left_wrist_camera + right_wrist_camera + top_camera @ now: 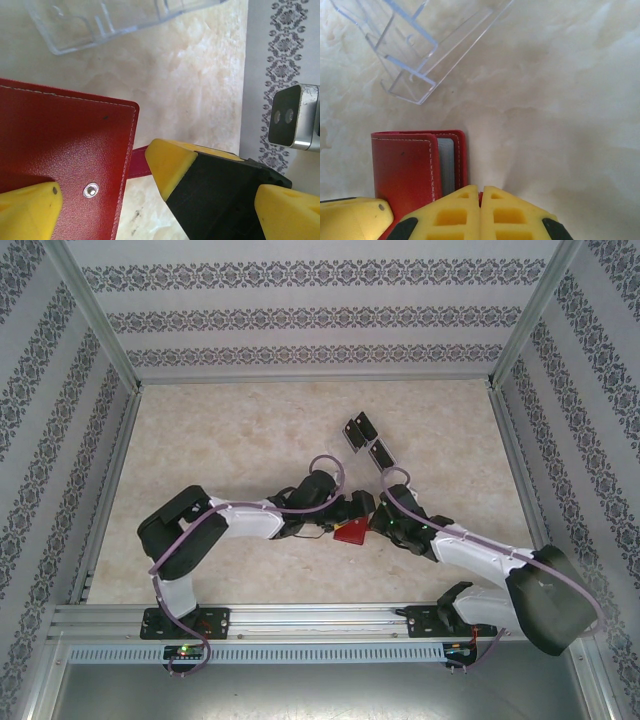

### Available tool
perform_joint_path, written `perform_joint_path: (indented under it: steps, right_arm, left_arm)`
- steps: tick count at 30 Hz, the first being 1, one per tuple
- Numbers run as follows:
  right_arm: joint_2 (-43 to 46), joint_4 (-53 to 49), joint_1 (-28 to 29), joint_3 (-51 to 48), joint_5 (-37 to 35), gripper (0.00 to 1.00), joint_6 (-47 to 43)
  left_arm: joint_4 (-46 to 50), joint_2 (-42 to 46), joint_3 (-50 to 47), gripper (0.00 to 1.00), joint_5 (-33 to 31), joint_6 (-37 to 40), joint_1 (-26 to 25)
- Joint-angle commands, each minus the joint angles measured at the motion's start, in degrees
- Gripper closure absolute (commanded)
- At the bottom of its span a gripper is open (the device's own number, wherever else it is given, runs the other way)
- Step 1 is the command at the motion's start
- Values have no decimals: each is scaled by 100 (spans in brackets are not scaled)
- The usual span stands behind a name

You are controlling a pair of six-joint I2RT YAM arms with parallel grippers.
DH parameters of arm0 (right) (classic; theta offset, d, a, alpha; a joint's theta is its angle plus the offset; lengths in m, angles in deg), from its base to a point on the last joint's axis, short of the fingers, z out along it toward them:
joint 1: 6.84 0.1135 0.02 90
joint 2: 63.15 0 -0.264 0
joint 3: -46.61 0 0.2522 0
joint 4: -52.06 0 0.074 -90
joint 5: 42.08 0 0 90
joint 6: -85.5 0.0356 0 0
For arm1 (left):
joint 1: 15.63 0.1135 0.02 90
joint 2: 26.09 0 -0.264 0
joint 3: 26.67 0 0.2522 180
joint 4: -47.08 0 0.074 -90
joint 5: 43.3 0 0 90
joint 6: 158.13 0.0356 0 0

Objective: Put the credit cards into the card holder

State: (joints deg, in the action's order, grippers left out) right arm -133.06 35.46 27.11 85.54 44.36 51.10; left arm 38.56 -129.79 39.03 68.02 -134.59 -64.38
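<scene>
Mid-table, both arms bent inward at card holder [405,170]; left end effector [353,512] spread wide, right end effector [480,205] closed

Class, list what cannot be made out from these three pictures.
- Top external: card holder partly hidden by left arm.
- Top external: credit cards, markings too small.
- Right wrist: whether the shut right pincer pinches the red tab; fingertips cover it.
- Left wrist: clear plastic rack cut off by top edge.
</scene>
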Motion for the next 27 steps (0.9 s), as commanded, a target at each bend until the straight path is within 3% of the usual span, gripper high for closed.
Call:
perform_joint_path:
  steps: [1, 10, 15, 22, 27]
  right_arm:
    - [-330, 524, 212, 296, 243, 100, -65]
    - [-1461, 847, 623, 1190, 461, 100, -164]
    - [-1662, 876, 674, 1308, 417, 100, -86]
    - [-1488, 721, 634, 1173, 347, 100, -111]
    - [-1425, 672, 565, 1122, 376, 100, -136]
  left_arm:
    - [259, 345, -180, 0, -213, 109, -143]
    - [610, 1325, -883, 0, -1183, -9, -136]
    - [976, 1761, -1056, 0, -1706, -39, 16]
    - [1405, 2043, -906, 0, -1625, 395, 447]
    - [2553, 2430, -626, 0, -1729, 1105, 948]
